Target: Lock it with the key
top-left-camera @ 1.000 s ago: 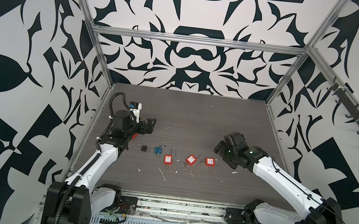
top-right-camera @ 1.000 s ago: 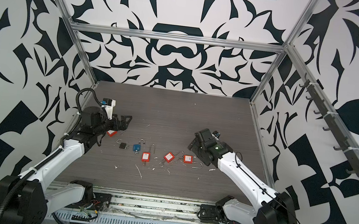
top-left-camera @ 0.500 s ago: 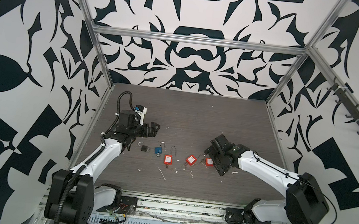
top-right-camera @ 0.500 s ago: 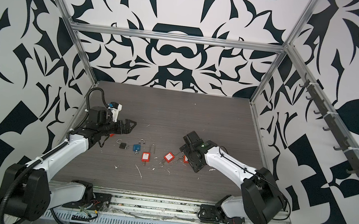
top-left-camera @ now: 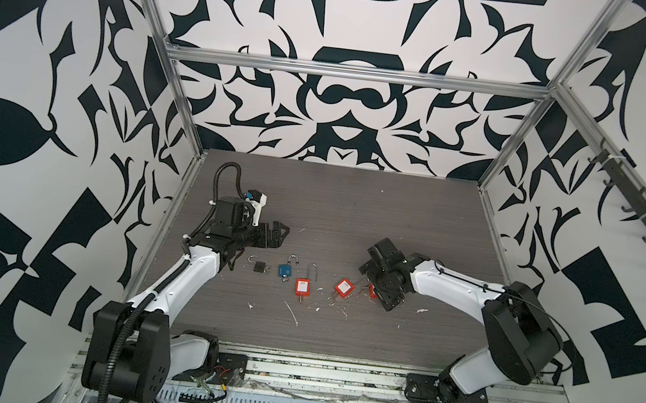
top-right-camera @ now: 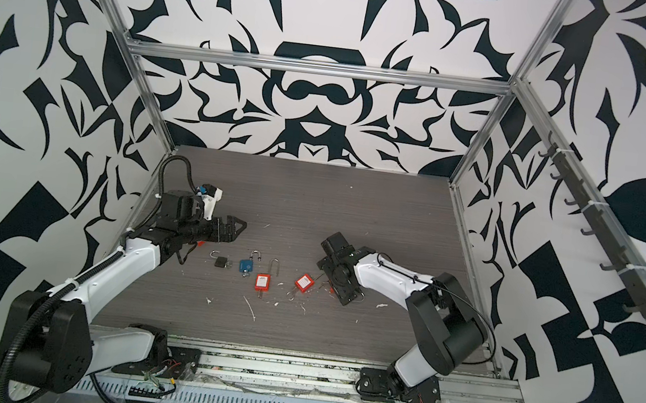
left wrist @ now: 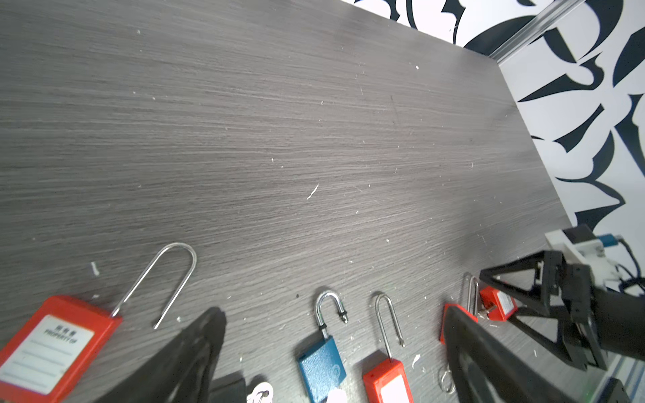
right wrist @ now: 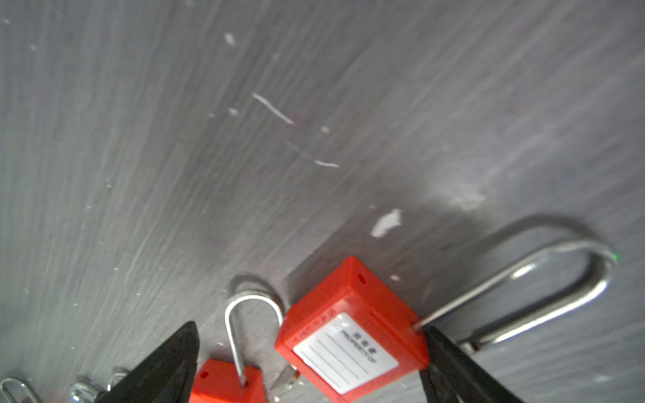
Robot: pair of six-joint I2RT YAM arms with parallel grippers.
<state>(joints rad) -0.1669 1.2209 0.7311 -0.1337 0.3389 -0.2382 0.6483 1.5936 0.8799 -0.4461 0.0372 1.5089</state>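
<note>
Several padlocks lie in a row with their shackles open. From the left they are a small black one (top-left-camera: pixel 261 267), a blue one (top-left-camera: pixel 285 269) and red ones (top-left-camera: pixel 303 286) (top-left-camera: pixel 344 288). My right gripper (top-left-camera: pixel 377 288) points down over the rightmost red padlock (right wrist: pixel 352 345). It is open, and the white-labelled body lies between its fingers (right wrist: pixel 164 363). A silver key blade (right wrist: pixel 286 378) shows at that padlock's lower end. My left gripper (top-left-camera: pixel 277 234) hovers open behind the black and blue padlocks, holding nothing. In its wrist view the blue padlock (left wrist: pixel 321 370) lies between the fingers (left wrist: pixel 195 349).
Another red padlock (left wrist: pixel 52 349) with a long shackle lies close to the left arm. White scraps (top-left-camera: pixel 293 314) litter the dark wood-grain table (top-left-camera: pixel 354 206). Metal frame rails edge the table on the left, right and front.
The right gripper has swung left and come down over the rightmost red padlock, jaws spreading wider. The left gripper has moved right, toward the row of padlocks.
</note>
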